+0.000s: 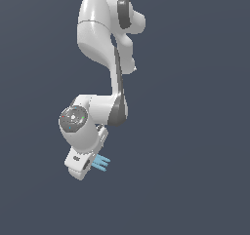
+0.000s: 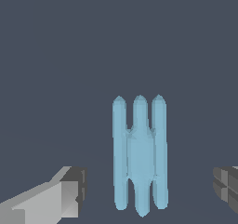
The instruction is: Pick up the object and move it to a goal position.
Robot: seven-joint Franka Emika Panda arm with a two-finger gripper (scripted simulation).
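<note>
Wrist view: object (image 2: 140, 155) lying between spread fingers (image 2: 69, 190), touching neither.
Exterior view: object (image 1: 101, 163) beside white gripper (image 1: 93, 165), partly hidden.
Grip: released, holding nothing.
Cut off: far fingertip.

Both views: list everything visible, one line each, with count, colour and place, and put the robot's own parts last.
object: one, light blue, three thin parallel bars joined in the middle; between the two fingers with a gap on each side in the wrist view; beside the gripper's tip in the exterior view.
background: plain dark grey-blue in both views; no table edge or goal marker can be made out.
arm: one, white with dark grey joints, reaching down from the top of the exterior view.
gripper: one, white; jaws apart, not touching the object.
fingers: two, grey.
</note>
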